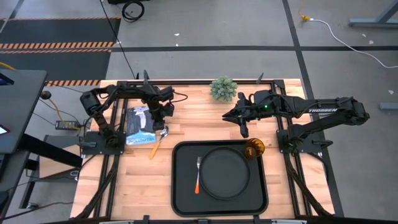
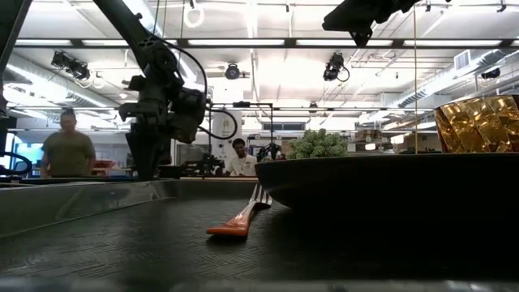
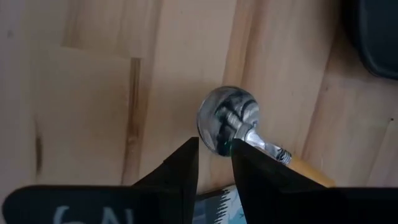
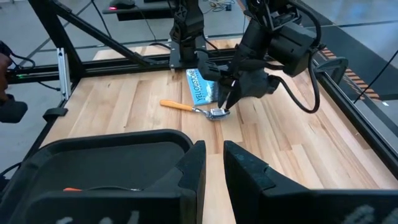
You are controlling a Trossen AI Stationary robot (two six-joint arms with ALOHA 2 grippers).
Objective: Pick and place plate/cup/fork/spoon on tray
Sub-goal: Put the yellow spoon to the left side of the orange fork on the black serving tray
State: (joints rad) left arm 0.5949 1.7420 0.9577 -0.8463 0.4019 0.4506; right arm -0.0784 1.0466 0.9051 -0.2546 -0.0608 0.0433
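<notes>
The black tray (image 1: 181, 194) lies at the table's near middle. On it are the round black plate (image 1: 224, 173), the fork (image 1: 198, 174) to the plate's left, and the amber cup (image 1: 254, 149) upright in the far right corner. The spoon (image 1: 157, 144) lies on the wood left of the tray, its bowl toward the far edge. My left gripper (image 1: 163, 129) points down at the spoon's bowl with its fingers nearly together. My right gripper (image 1: 243, 132) hangs slightly open and empty above the table, between the plant and the tray's far edge. My left gripper comes from above, pointing down, with its fingertips (image 3: 186, 163) at the edge of the spoon's bowl (image 3: 219, 142), where the neck begins. The neck (image 3: 267, 146) runs off under one finger. The spoon lies flat on the table (image 4: 214, 113).
A blue packet (image 1: 140, 126) lies on the table beside the spoon, under the left arm. A small green plant (image 1: 223, 88) stands at the far middle. Bare wood shows left of the tray. People stand in the room beyond the table.
</notes>
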